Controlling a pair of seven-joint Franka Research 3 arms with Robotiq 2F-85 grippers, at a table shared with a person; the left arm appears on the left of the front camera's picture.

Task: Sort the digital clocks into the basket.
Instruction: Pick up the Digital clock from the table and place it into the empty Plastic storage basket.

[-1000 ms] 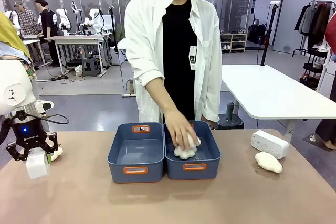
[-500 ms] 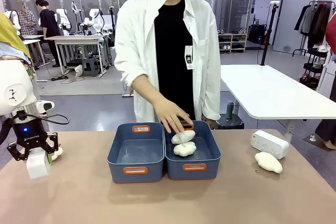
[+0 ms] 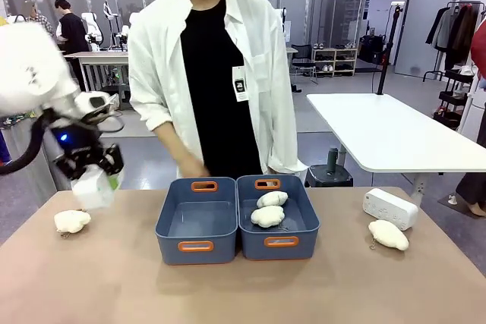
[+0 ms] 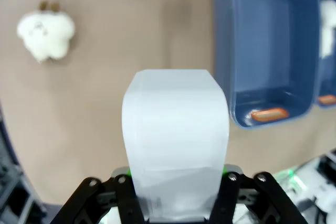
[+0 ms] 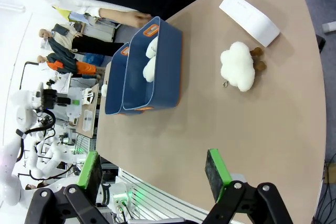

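While the left pincer (image 3: 93, 180) pinches one white rounded plastic digital clock (image 4: 176, 140) at mid-left, the second clock (image 3: 390, 208) lies at right on the tan surface (image 3: 114, 278).
Carry it level over the empty blue-grey plastic basket (image 3: 168, 242), probably its bin, and release low; the right pincer (image 5: 153, 167) is spread.

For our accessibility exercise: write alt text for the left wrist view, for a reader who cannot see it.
A white digital clock sits at centre, clamped between the jaws of the left gripper above a tan table. An empty blue-grey basket lies upper right, a fluffy white plush toy upper left.
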